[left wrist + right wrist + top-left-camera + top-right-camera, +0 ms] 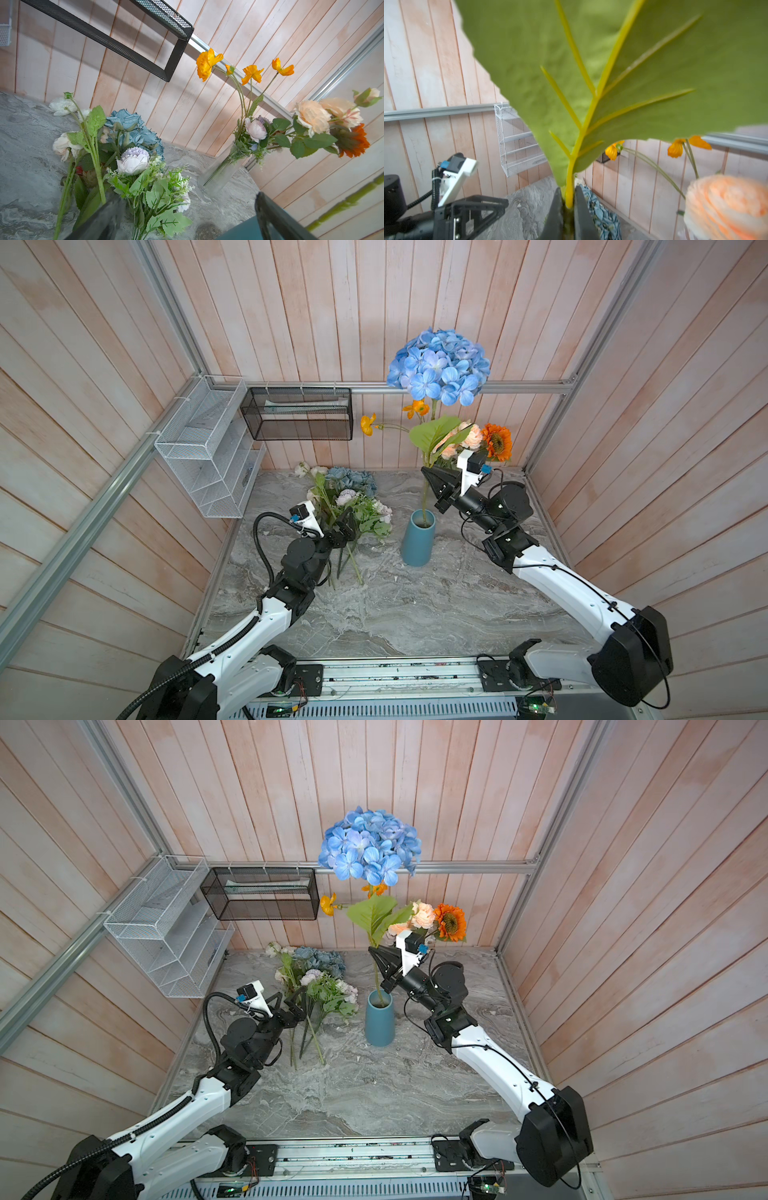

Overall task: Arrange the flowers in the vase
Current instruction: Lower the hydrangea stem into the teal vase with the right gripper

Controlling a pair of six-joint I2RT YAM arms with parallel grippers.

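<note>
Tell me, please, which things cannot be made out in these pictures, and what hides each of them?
- Lower end of the blue hydrangea stem: inside the blue vase, whose wall hides it in both top views.
- Glass vase: clear only in the left wrist view; the right gripper and its wrist hide it in both top views.
- Hydrangea head, right wrist view: covered by its own leaf.
- Black mesh basket contents: too small.

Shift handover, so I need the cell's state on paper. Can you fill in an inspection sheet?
Surface: marble table.
Job's things: hydrangea stem in blue vase; pile of flowers lying at left; glass vase at back, filled.
Clutter: nothing seen.
Grippers: right gripper shut on hydrangea stem; left gripper open over pile's stems.
Cables: hose on left arm, thin cable on right.
Surroundings: plank walls, white rack, black basket.
</note>
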